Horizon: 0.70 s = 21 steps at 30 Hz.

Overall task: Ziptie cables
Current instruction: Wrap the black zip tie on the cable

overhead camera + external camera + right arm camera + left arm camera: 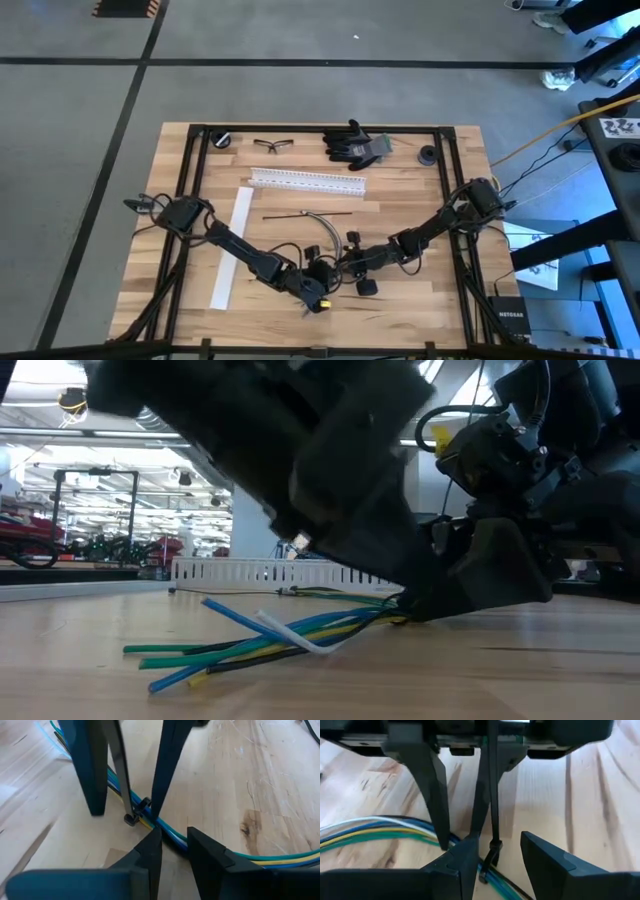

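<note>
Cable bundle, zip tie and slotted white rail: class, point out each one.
cable bundle (pixel 250 640), low view, on the fanned coloured strands.
zip tie (pixel 134 815), right wrist view, on its black head.
slotted white rail (pixel 307 179), high view, mid-length.

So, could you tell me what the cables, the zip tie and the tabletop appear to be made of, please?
The cables: probably plastic-insulated wire, in smooth blue, green and yellow jackets that bend easily.
The zip tie: likely black nylon, a thin, matte strap with a small locking head, looped around the bundle.
The tabletop: wood, light and fairly matte, with visible grain and a knot.
</note>
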Each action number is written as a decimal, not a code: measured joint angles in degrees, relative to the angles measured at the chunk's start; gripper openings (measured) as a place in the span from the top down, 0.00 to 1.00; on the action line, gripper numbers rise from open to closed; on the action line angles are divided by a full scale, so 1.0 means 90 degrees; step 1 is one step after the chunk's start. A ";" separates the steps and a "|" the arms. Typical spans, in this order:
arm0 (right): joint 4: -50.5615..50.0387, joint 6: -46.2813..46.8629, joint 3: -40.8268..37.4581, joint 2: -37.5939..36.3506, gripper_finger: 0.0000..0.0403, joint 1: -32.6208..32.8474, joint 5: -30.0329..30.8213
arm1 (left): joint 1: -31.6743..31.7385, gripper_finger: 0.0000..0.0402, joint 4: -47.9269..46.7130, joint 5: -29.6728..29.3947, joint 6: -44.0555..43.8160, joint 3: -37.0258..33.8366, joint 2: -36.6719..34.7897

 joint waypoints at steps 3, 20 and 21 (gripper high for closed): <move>-0.0011 -0.0018 0.0001 0.0000 0.81 0.0000 0.0004 | -0.0001 0.67 0.0021 -0.0031 0.0157 -0.0002 0.0143; -0.0865 -0.0148 -0.0015 -0.0891 0.81 0.0002 -0.0121 | -0.0097 0.97 -0.0449 -0.0425 0.0509 0.0002 0.0150; -0.1055 -0.0147 -0.0015 -0.1077 0.81 0.0002 -0.0152 | -0.0097 0.97 -0.0445 -0.0425 0.0522 0.0002 0.0150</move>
